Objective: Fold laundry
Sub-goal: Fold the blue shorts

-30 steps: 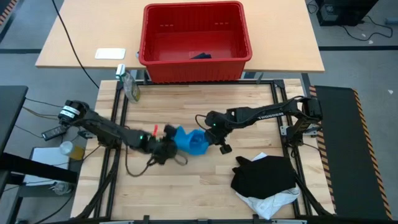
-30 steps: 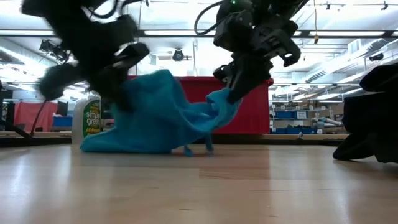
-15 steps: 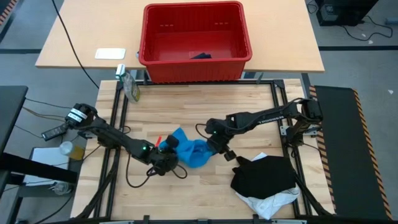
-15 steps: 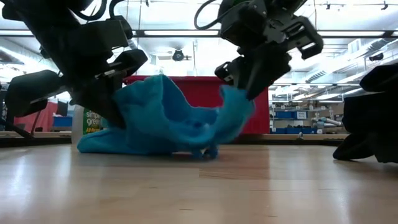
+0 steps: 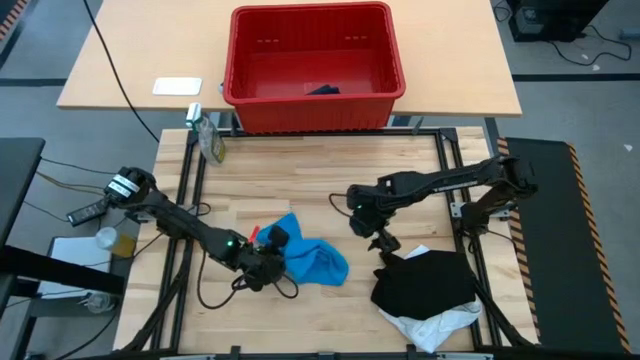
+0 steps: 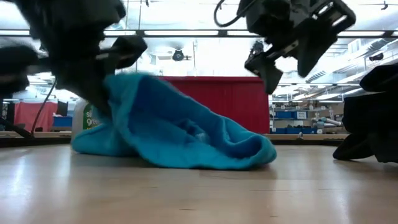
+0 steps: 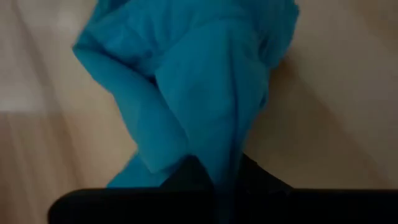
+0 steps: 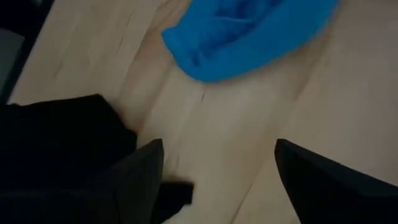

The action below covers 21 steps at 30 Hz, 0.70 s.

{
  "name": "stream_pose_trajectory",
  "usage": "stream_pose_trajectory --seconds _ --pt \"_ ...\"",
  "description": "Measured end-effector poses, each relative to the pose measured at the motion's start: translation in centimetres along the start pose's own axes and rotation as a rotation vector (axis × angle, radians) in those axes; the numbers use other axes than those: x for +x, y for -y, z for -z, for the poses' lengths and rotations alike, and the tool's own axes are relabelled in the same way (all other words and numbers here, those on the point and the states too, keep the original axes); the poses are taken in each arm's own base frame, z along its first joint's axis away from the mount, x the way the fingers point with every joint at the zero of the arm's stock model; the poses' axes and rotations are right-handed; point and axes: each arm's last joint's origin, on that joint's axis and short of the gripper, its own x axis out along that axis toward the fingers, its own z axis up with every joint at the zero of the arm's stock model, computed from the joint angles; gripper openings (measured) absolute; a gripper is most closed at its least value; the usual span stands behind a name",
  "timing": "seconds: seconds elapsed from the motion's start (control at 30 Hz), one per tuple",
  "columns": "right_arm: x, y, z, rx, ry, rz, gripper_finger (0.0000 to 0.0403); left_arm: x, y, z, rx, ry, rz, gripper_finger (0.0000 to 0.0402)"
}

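Bright blue garment (image 7: 199, 93) hangs bunched over the wooden tabletop (image 7: 336, 124), its lower fold pinched between dark fingers (image 7: 193, 177).

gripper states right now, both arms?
Left gripper: shut on the blue garment.
Right gripper: open, holding nothing, above the table clear of the garment.

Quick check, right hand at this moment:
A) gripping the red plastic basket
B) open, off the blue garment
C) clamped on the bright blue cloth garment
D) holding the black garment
B: the right hand hangs with its fingers spread and nothing between them, apart from the bright blue cloth garment, which lies on the wooden table with the left hand shut on its other end.
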Motion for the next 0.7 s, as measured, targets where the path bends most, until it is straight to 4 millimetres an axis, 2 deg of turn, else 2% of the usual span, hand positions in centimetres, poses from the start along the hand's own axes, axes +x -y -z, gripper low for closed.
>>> stream_pose_trajectory --seconds 0.17,0.3,0.5,0.7 --pt "-2.7 -0.9 0.6 0.062 0.027 0.023 0.0324 -0.8 -0.8 -1.1 -0.030 0.002 0.144 0.0012" --pt "-3.4 -1.2 1.5 0.070 0.034 0.030 0.0322 -1.3 -1.4 -1.1 -0.060 -0.041 0.245 0.0012" --pt "-5.6 -2.0 3.3 0.110 -0.011 0.022 0.0318 -2.7 -2.3 -1.9 -0.146 -0.104 0.288 0.0011" --pt "-7.6 -2.4 4.0 0.134 0.027 0.081 0.0317 -3.8 -3.3 -3.5 -0.223 -0.048 0.298 0.0011"
